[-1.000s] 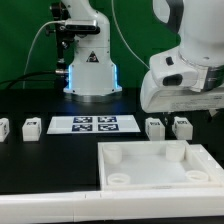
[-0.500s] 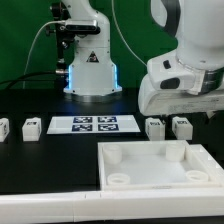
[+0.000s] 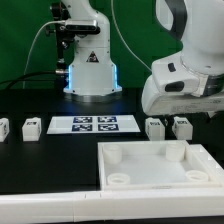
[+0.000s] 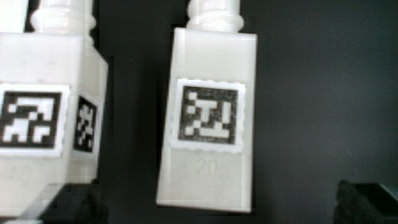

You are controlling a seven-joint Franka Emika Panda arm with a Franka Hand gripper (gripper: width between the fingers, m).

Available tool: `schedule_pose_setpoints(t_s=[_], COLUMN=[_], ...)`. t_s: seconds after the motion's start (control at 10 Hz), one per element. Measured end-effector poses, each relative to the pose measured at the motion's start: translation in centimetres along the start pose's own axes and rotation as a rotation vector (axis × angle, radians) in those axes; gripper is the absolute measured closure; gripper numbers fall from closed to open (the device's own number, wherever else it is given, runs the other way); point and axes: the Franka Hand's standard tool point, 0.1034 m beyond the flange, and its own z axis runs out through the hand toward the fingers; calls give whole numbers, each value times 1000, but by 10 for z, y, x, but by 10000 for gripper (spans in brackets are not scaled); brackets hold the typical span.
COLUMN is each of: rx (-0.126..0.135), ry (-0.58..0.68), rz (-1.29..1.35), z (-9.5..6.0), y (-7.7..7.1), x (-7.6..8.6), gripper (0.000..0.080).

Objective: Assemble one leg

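Black worktop (image 3: 40,160) holds the leg (image 4: 210,120) beside its twin (image 4: 45,120), and my arm (image 3: 185,80) has hardly moved, so my tool (image 4: 217,204) still hangs wide open and empty over it, ready, I think, to grab.

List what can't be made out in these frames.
1. Gripper: the wrist view's edge cuts off all but its dark tips. In the exterior view its fingers are hard to make out under the arm.
2. Second leg: cut off by the wrist view's edge.
3. Leftmost leg: cut by the exterior view's left edge.
4. Leg tags, exterior view: too small to read.
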Motion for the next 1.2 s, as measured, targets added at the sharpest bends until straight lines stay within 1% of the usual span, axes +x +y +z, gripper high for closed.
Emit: schedule_pose_setpoints(t_s=[0.1,0.2,0.5,0.7,0.9,1.0,1.1,1.2], rx=[-10,-10,-11,-18,-17,-30,-24,-24], ry=[-91,-126,-117,-159,-156,-262,-265,-251], rz=[0,-2,-7,-9,-9,-11,-11,-14], z=[2,1,-1,5,8,11,13,11], y=[1,-1,-4,-5,-5,-2,-5,-6], x=[-5,0,-1,-5,-3,-13,-4,-3], gripper=[150,150,150,150,150,150,150,150])
